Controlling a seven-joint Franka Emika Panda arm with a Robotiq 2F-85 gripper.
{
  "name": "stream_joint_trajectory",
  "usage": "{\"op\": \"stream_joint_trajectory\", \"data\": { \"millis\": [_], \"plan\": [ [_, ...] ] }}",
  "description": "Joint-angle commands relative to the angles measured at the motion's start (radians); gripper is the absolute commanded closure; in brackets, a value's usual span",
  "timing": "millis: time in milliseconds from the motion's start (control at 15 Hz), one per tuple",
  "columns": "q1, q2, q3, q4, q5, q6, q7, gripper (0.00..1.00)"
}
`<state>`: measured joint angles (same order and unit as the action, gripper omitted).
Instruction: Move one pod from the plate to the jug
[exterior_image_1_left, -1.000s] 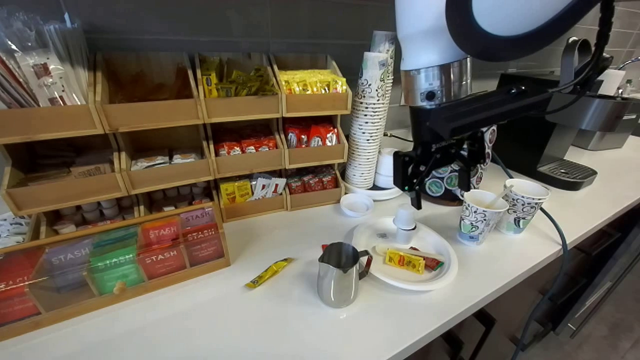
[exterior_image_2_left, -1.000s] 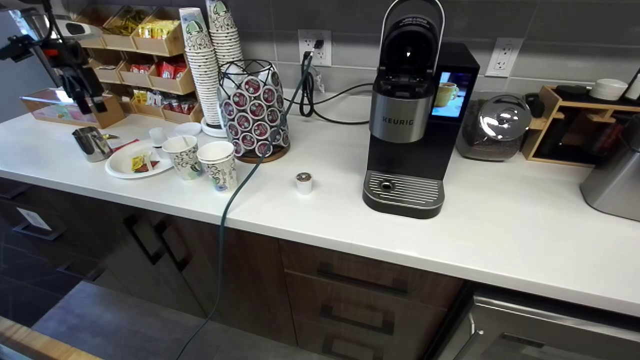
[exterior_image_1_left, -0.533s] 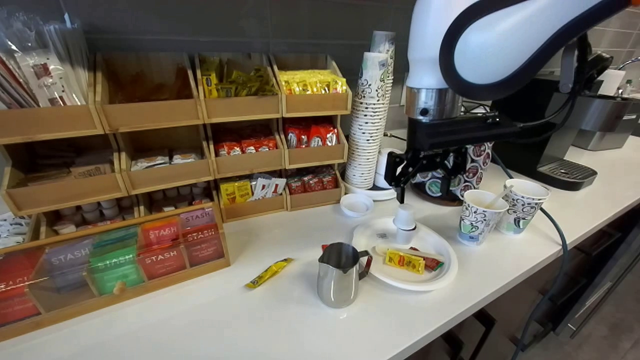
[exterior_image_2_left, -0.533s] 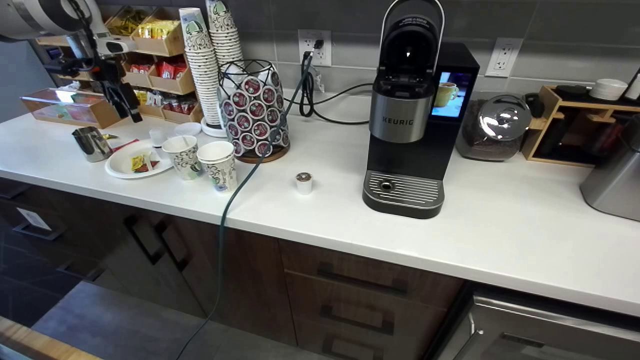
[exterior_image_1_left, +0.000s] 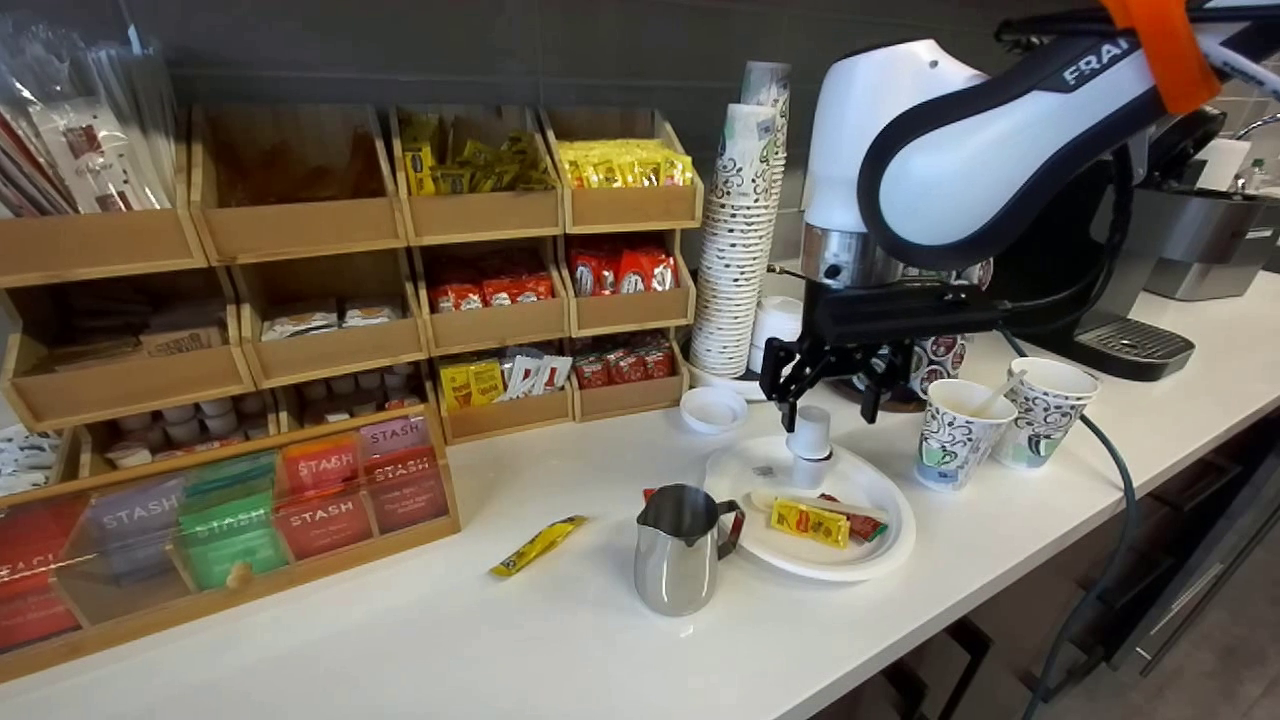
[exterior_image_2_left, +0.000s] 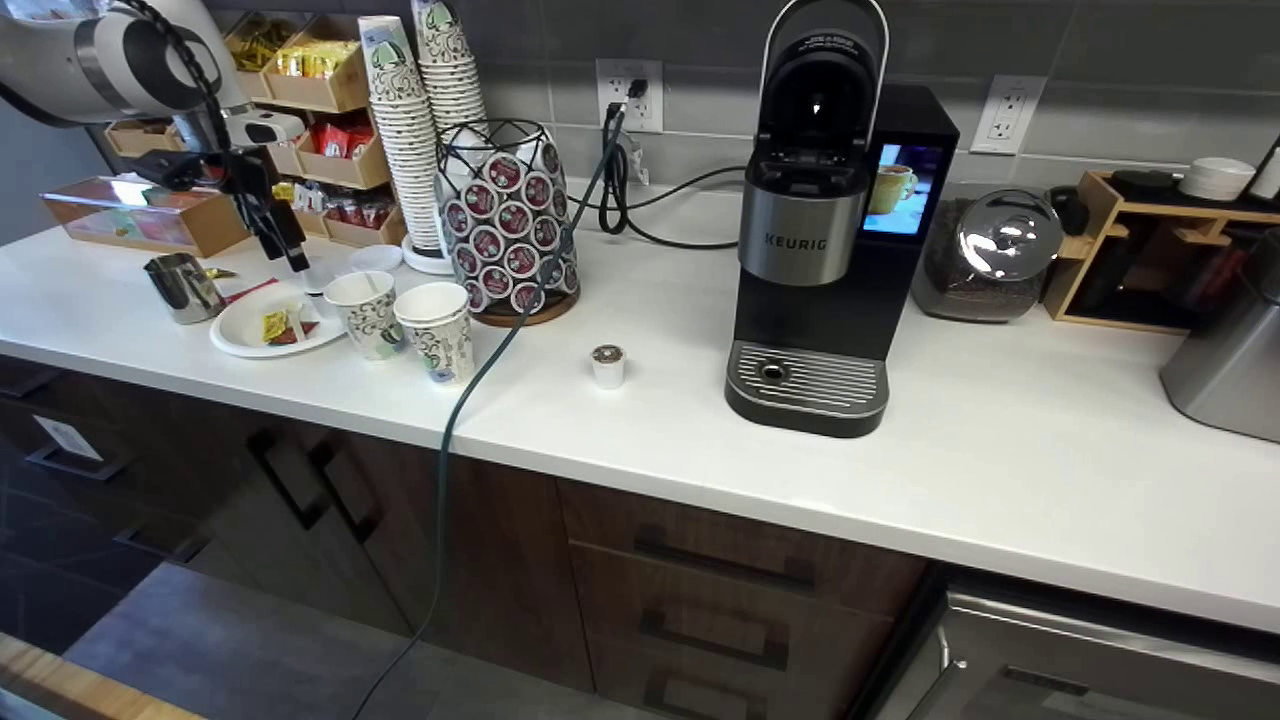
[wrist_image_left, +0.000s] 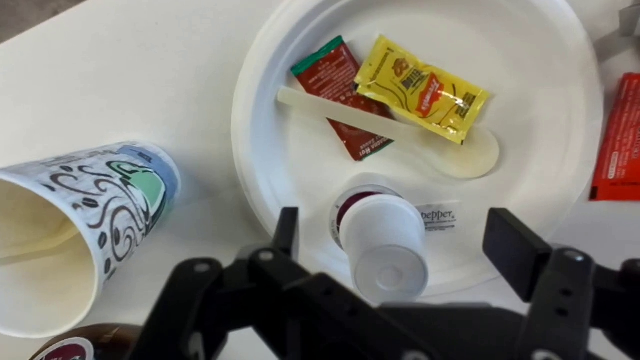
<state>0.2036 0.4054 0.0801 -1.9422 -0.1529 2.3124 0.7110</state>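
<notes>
Claw (exterior_image_1_left: 830, 416) is hanging there spread wide by the top pod (wrist_image_left: 386, 235), which sits bottom-up on a lower pod (exterior_image_1_left: 808, 473) on the plate (wrist_image_left: 540, 125), steel jug (exterior_image_1_left: 672, 560) right beside it from here

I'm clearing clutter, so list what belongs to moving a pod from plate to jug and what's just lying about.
For the job: stacked pods (one to move), plate, steel jug.
Lying about: spoon, yellow packet, paper cups, Keurig machine, lone counter pod.
</notes>
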Motion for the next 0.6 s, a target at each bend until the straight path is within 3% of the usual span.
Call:
{"op": "stream_joint_trajectory", "data": {
  "millis": [0,200,533],
  "plan": [
    [0.035,0.032,-0.038,0.013,0.002,0.044,0.052,0.08],
    [0.050,0.049,-0.058,0.021,-0.008,0.070,0.081,0.39],
    [0.074,0.054,-0.087,0.021,-0.032,0.091,0.126,0.79]
  ]
}}
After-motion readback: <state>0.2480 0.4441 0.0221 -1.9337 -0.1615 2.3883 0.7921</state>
